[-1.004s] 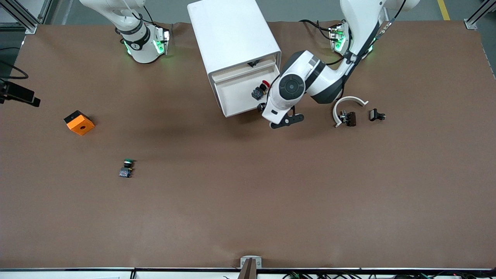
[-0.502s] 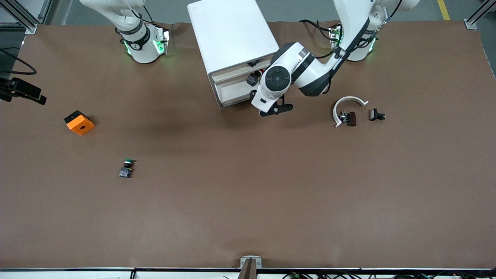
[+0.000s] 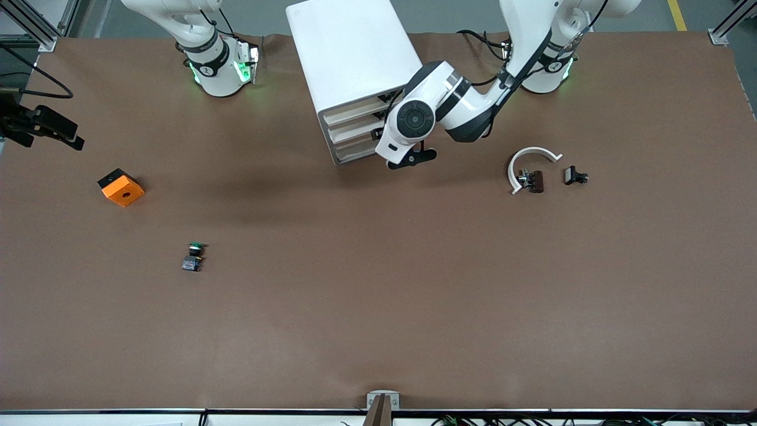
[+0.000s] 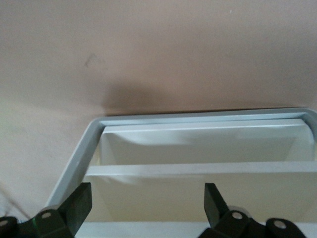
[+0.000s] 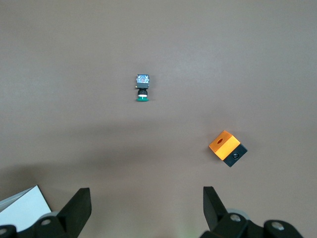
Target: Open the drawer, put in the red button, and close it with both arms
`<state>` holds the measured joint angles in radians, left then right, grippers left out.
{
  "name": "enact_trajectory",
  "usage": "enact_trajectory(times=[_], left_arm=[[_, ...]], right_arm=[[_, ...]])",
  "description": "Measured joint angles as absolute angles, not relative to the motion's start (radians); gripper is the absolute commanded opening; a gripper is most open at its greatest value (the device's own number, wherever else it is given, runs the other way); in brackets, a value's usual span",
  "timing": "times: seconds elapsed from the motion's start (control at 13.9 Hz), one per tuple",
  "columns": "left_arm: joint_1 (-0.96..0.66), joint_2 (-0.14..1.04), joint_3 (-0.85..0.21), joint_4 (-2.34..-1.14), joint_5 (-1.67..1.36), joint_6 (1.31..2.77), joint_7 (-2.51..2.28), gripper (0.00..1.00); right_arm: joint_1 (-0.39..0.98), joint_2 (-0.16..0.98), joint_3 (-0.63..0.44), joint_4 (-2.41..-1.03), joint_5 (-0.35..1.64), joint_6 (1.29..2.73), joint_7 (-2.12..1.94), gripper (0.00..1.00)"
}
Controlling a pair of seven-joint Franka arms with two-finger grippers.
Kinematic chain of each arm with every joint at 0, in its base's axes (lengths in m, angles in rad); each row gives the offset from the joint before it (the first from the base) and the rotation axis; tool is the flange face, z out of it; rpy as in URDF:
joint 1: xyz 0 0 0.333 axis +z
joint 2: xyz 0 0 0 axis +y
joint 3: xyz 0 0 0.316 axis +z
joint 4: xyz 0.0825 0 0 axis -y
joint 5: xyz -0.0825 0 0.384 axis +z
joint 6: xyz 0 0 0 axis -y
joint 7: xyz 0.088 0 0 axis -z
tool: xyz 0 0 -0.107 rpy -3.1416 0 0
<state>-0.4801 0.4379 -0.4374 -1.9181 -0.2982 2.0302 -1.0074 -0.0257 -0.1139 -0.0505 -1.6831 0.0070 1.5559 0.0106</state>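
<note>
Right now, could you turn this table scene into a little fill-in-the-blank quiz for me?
1. The left gripper is at the front of the white ____.
2. The small button lying on the open table has a ____ cap.
3. The block toward the right arm's end of the table is black and ____.
4. The fingers of the right gripper stand ____, holding nothing.

Missing words: cabinet; green; orange; open
</note>
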Motion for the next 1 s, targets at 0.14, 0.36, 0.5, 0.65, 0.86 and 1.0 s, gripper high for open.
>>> enact_trajectory(times=[0.14,0.36,0.5,0.65,0.86,1.0], left_arm=[[-0.5,0.447,-0.438,-1.918,-0.301,2.03,-1.041,1.0],[-0.51,0.46,-0.436,-1.905,-0.309,2.032,-1.064,1.0],[-0.508,0.473,-0.427,-1.88,-0.312,2.033,-1.067,1.0],[-0.48,0.476,-0.398,-1.84,-0.308,2.034,-1.067,1.0],[-0.355,0.474,-0.374,-1.755,-0.215,2.027,-1.064,1.0],[-0.261,0.46,-0.374,-1.709,-0.149,1.979,-1.059,1.0]], right_arm=[[-0.023,-0.136,-0.05,-1.71,0.007,1.571,0.011,1.0],[-0.022,-0.15,-0.05,-1.723,0.007,1.575,0.011,1.0],[-0.022,-0.151,-0.05,-1.724,0.007,1.576,0.011,1.0],[-0.022,-0.151,-0.05,-1.724,0.007,1.576,0.011,1.0],[-0.022,-0.151,-0.05,-1.724,0.007,1.576,0.011,1.0],[-0.022,-0.151,-0.05,-1.724,0.007,1.576,0.011,1.0]])
